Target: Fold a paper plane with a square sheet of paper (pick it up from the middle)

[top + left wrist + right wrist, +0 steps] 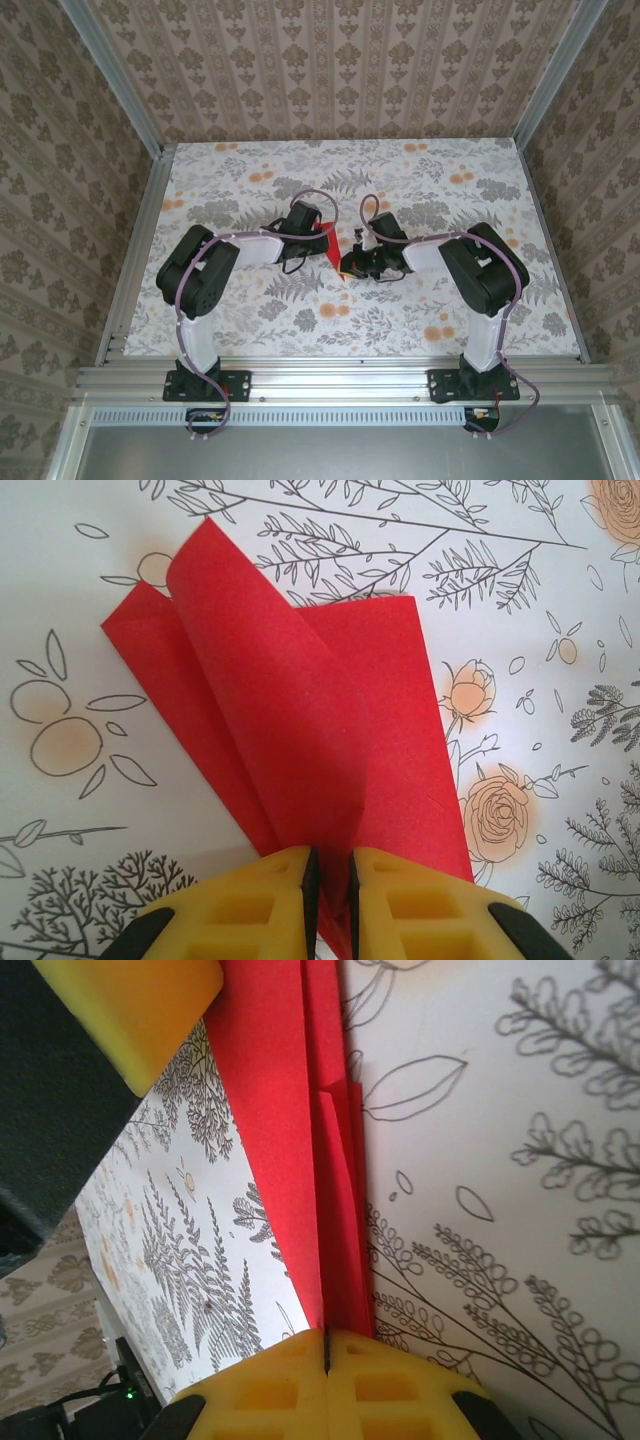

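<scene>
The red sheet of paper (328,250) is folded into a narrow, layered wedge and is held just above the floral table between the two arms. In the left wrist view its flaps (300,700) fan out ahead of my left gripper (330,880). That gripper's yellow fingers (250,905) are on the folds at the paper's middle. My right gripper (327,1345) is shut on the folded edge of the paper (270,1110), which runs straight away from its fingers. In the top view the left gripper (315,228) and the right gripper (352,262) face each other across the paper.
The floral tablecloth (420,310) covers the table, which has aluminium rails (340,375) along the near edge and patterned walls around it. A yellow finger of the left gripper (140,1010) looms close at the upper left of the right wrist view.
</scene>
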Tool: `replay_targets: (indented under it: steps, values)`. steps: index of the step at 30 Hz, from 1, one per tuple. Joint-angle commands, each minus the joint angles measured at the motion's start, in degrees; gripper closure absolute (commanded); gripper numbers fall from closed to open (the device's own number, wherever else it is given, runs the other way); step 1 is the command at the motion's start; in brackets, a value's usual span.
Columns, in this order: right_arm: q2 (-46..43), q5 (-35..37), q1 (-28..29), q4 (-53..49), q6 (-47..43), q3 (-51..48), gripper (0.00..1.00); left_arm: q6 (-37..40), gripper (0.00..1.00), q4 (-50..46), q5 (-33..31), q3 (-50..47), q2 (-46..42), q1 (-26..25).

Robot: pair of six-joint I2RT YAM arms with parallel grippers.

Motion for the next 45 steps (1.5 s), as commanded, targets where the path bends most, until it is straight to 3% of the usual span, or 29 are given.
replay_targets:
  steps: [1, 14, 25, 34, 45]
  values:
    - [0.5, -3.9, -0.5, 0.5, 3.6, -2.8, 0.95, -1.0, 0.82, -6.5, -1.3, -2.0, 1.7, 0.1]
    - [4.0, -5.1, -3.1, 3.2, 8.0, -5.4, 1.0, -0.3, 0.74, -4.8, 3.7, -0.5, -4.3, 1.3]
    - [5.3, -5.5, -3.9, 3.2, 9.4, -5.6, 1.0, -2.9, 0.69, 10.4, 12.8, -9.1, -7.8, 1.3]
    - [6.1, -5.6, -4.0, 2.6, 9.7, -5.3, 1.0, -3.0, 0.77, 17.3, 16.7, -11.4, -5.8, 1.1]
    - [6.8, -5.9, -4.1, 2.6, 9.8, -5.1, 1.0, -3.3, 0.85, 17.0, 16.7, -9.5, -1.5, 1.1]
